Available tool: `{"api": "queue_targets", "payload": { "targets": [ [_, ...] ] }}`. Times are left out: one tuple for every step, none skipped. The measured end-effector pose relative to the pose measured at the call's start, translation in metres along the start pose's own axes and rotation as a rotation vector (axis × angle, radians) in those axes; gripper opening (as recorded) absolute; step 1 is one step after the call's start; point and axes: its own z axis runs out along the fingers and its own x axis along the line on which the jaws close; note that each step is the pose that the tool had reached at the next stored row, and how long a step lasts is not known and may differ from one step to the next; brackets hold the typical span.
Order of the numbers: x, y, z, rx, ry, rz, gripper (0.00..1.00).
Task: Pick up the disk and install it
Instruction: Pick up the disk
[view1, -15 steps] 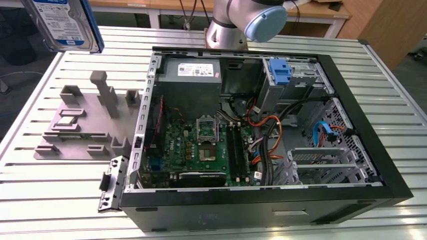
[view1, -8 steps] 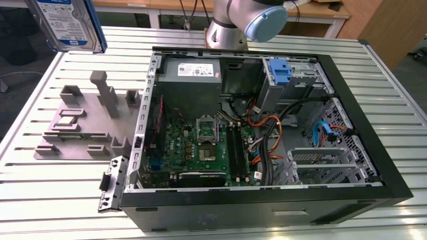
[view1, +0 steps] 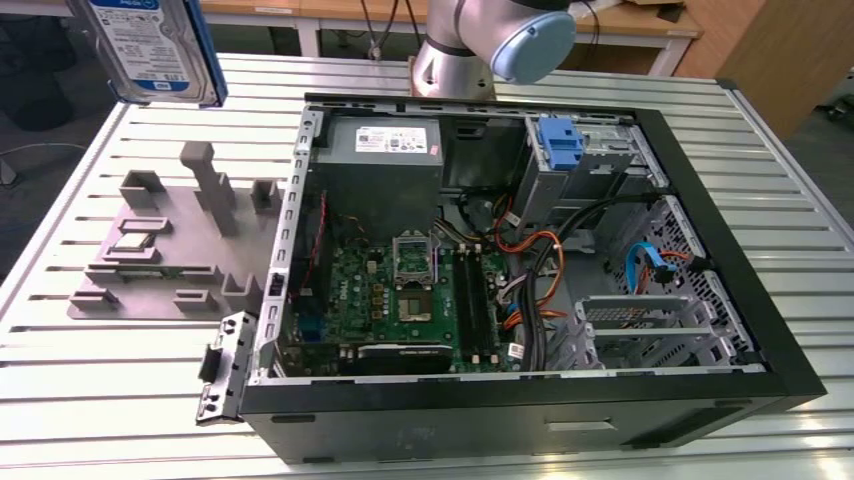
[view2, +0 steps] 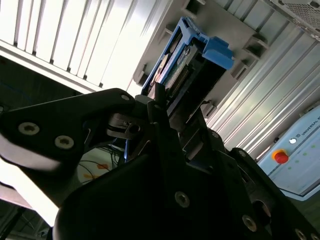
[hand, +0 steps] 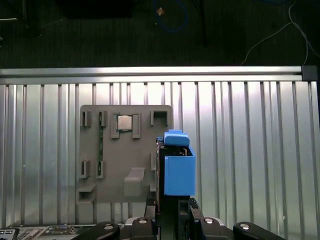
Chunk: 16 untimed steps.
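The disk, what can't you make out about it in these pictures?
1. Exterior view: the disk is cut off by the picture's top edge, so whatever holds it lies out of frame.
2. Second wrist view: the gripper and its dark body cover the disk's near end, which hides the exact contact.
3. First wrist view: the disk is seen edge-on behind its blue carrier, so its label is hidden.

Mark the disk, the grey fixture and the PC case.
disk (view1: 142, 45): exterior view, on its labelled face.
fixture (hand: 122, 152): first wrist view, on its flat base plate.
case (view1: 441, 415): exterior view, on its black outer wall.
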Motion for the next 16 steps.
{"api": "queue_targets", "payload": {
  "targets": [
    [-0.0001,-0.0026,-0.0001,0.0000,0.0000,0.000,0.35],
    [-0.0002,-0.0054,-0.0002,0.0000,0.0000,0.000,0.35],
    [-0.0003,-0.0083,-0.0004,0.0000,0.0000,0.000,0.35],
    [-0.0004,-0.0111,-0.0006,-0.0001,0.0001,0.000,0.35],
    [-0.0005,-0.0139,-0.0007,-0.0001,0.0001,0.000,0.35],
    [-0.0006,-0.0170,-0.0008,0.0000,0.0000,0.000,0.35],
    [-0.0008,-0.0204,-0.0009,0.0001,0.0000,0.000,0.35],
    [-0.0009,-0.0236,-0.0011,0.0000,0.0000,0.000,0.35],
    [-0.0010,-0.0266,-0.0012,0.0000,0.0000,0.000,0.35],
    [-0.0011,-0.0297,-0.0014,-0.0001,0.0000,0.000,0.35],
    [-0.0012,-0.0329,-0.0016,-0.0001,0.0000,0.000,0.35],
    [-0.0014,-0.0365,-0.0017,-0.0001,0.0001,0.000,0.35],
    [-0.0015,-0.0405,-0.0018,0.0000,0.0000,0.000,0.35],
    [-0.0016,-0.0442,-0.0020,0.0000,0.0000,0.000,0.35],
    [-0.0018,-0.0480,-0.0022,-0.0001,0.0000,0.000,0.35],
    [-0.0019,-0.0518,-0.0024,0.0000,0.0000,0.000,0.35]
  ]
}}
